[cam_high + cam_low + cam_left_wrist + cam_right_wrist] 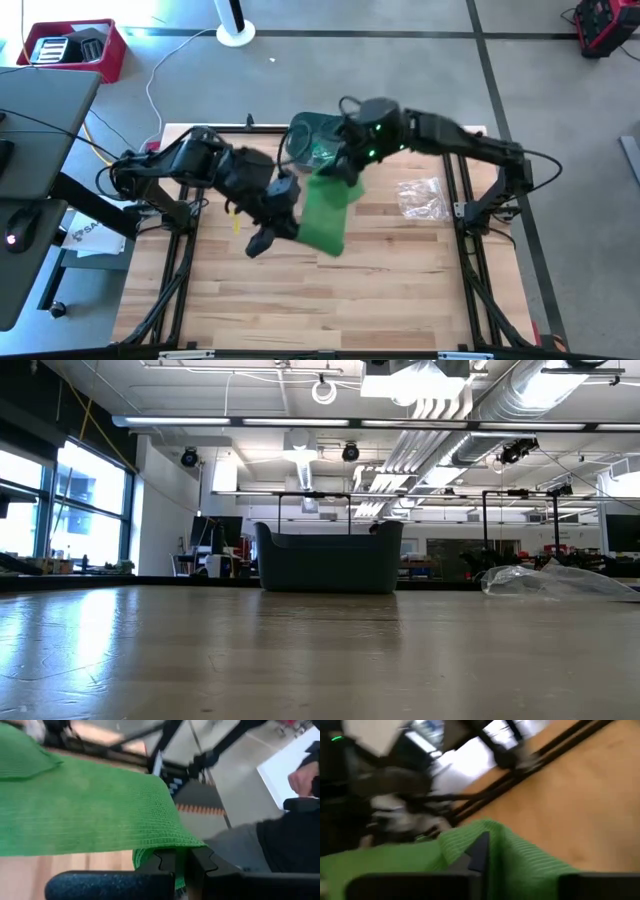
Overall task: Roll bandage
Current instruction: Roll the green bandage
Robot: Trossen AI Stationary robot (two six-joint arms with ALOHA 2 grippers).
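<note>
- Nearest in the low view, only the bare wooden worktop [300,660] shows; neither arm nor the cloth comes into that view.
- Overhead, the green bandage [328,212] hangs in the air above the middle of the worktop, stretched between the two arms as a flat, slightly tilted strip.
- Its near end is held by the left tool [281,207], which sits just left of the strip, with its arm coming in from the worktop's left side.
- Close up in the left wrist view, that tool's dark fingers [165,862] are pressed together with a folded edge of the green weave pinched between them; the rest of the cloth spreads away flat and taut.
- At the far end of the strip is the right tool [345,172], its arm reaching in from the right rear corner.
- From the right wrist view, green cloth lies draped over and beside one dark finger [479,851]; this tool is starting to open.
- Farther right, a crumpled clear plastic bag [420,197] lies on the worktop, well apart from the bandage.
- Behind the arms, at the worktop's far edge, stands a dark bin [328,557], upright.
- Beyond the worktop, the left wrist view shows a person's hand [302,776] and dark sleeve.
</note>
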